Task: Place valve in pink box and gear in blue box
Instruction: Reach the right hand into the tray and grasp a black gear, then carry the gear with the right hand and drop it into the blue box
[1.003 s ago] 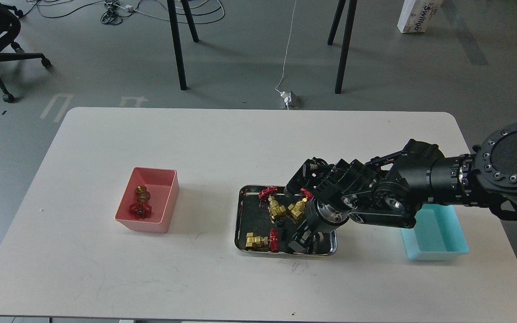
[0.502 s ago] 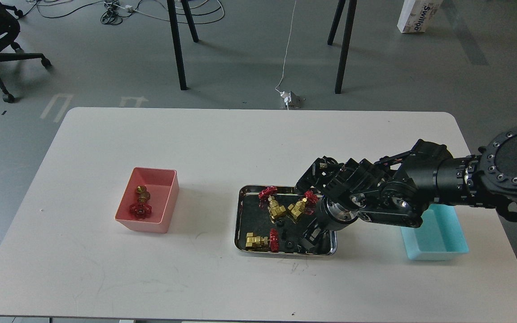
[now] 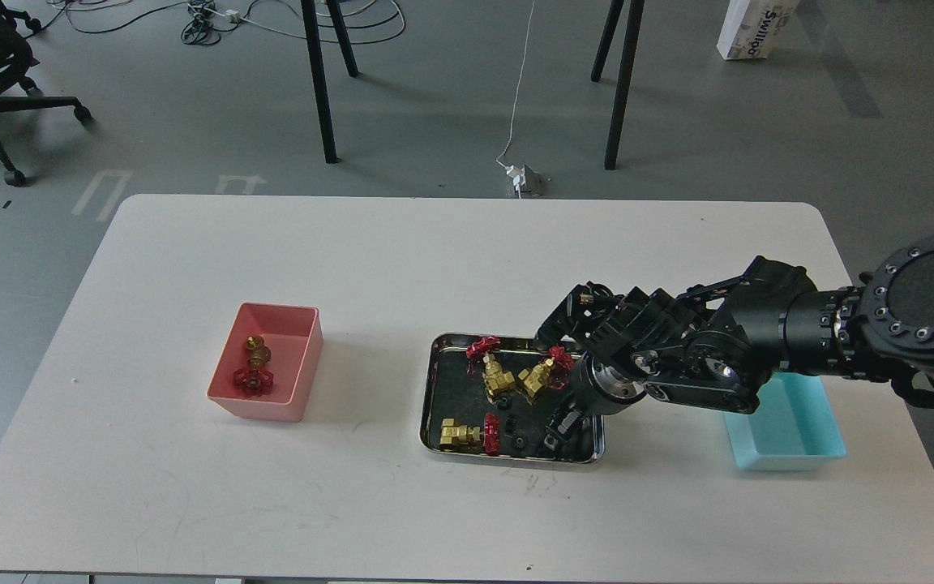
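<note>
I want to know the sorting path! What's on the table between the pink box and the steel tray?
Nothing: in the head view, only bare white table separates the pink box from the steel tray.

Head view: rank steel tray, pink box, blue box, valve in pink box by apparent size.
1. Steel tray.
2. Pink box and blue box: look alike, and the arm hides part of the blue one.
3. Valve.

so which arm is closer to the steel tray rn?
Right. The right gripper is down over the steel tray, at its right end among the black gears. The left arm is not in view.
</note>
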You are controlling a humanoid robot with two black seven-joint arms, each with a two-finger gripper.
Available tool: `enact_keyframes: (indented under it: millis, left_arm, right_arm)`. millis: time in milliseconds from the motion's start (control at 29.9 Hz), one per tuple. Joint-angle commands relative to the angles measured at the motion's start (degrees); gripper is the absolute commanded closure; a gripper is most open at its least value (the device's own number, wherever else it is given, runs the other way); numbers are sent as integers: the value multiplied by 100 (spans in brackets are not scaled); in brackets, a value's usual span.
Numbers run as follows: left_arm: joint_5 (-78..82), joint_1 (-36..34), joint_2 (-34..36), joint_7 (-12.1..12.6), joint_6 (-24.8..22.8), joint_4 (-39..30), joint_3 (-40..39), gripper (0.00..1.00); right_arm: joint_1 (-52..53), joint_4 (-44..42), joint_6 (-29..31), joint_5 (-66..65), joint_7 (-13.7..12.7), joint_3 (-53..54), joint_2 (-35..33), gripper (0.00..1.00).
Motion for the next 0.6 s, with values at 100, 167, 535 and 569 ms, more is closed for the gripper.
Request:
enact_keyframes:
  millis: [100,167,535,569]
  left_arm:
    - [0,0,19,0,-9,0,3,5]
    - [0,9,28,0,-9,0,3,5]
    - [0,9,37,0,-9,-8,21,5]
    - [8,17,28,0,-9,-8,21,5]
  right_arm:
    - [26,12,2,41,-49,11,22,82]
    - [53,38,11,59,-85,20,23,88]
    - [869,871,151,779,-76,451,-811,92]
    - [975,1065,151,797,-76,459,-1056,92]
